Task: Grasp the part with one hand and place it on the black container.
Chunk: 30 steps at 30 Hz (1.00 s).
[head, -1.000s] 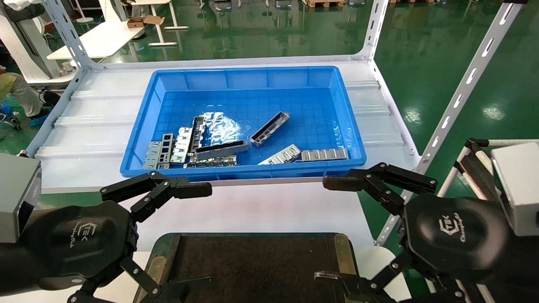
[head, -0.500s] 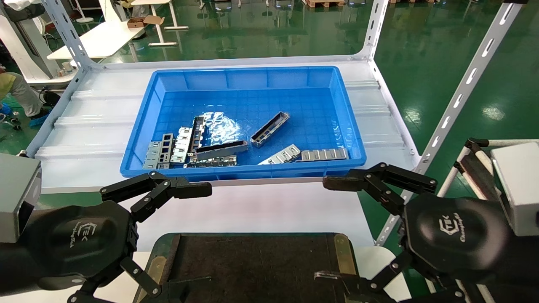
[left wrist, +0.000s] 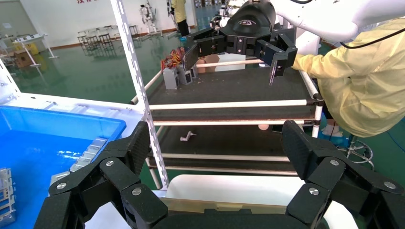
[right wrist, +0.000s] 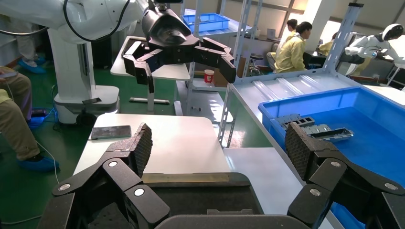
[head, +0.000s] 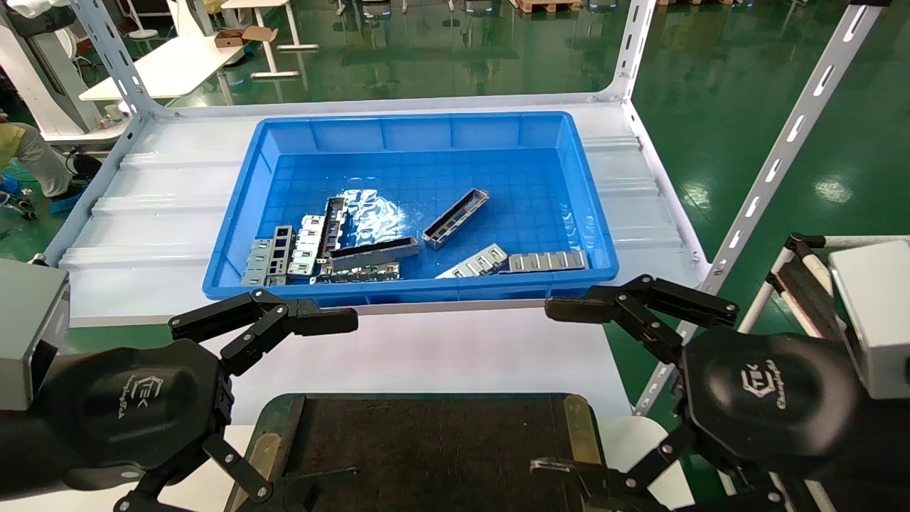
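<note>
The part (head: pixel 456 217), a slim silver channel bar with a dark inside, lies slanted on its own in the middle-right of the blue bin (head: pixel 409 122). The black container (head: pixel 426 448), with brass side strips, sits at the near edge between my hands; it also shows in the right wrist view (right wrist: pixel 200 195). My left gripper (head: pixel 323 405) is open and empty over the container's left end, and my right gripper (head: pixel 546 387) is open and empty over its right end. Both wrist views show wide-spread jaws, left (left wrist: pixel 216 143) and right (right wrist: pixel 218 143), with nothing between them.
The bin also holds flat silver multi-window plates (head: pixel 284 252), a longer dark-topped bar (head: pixel 375 252) and more plates (head: pixel 547 261). It stands on a white shelf (head: pixel 156 213) with slotted uprights (head: pixel 782 149). A white table (head: pixel 441 348) lies between shelf and container.
</note>
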{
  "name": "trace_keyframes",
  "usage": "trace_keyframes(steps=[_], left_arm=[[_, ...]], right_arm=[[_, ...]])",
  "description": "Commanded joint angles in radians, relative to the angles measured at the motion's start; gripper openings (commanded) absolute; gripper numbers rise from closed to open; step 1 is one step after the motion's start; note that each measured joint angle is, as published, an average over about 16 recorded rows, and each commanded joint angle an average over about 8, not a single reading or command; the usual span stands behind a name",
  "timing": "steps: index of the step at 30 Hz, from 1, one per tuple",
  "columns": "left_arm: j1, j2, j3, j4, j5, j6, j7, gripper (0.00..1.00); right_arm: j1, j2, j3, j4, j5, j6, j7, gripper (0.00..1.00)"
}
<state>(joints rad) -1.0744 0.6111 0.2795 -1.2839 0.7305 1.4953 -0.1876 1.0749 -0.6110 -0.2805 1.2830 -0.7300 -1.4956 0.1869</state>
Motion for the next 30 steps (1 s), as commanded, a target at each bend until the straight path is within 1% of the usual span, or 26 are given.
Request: trace_keyframes(steps=[1,21,30], left_arm=[[0.000,0.000,0.000,0.000,0.000,0.000,0.000,1.00],[-0.002,0.001,0.000,0.002,0.002,-0.003,0.001,1.00],[-0.027,0.018,0.008,0.014,0.036,-0.040,-0.001,1.00]], right_arm=[[0.000,0.000,0.000,0.000,0.000,0.000,0.000,1.00],[0.000,0.000,0.000,0.000,0.000,0.000,0.000,1.00],[0.001,0.000,-0.001,-0.001,0.000,0.000,-0.001,1.00]])
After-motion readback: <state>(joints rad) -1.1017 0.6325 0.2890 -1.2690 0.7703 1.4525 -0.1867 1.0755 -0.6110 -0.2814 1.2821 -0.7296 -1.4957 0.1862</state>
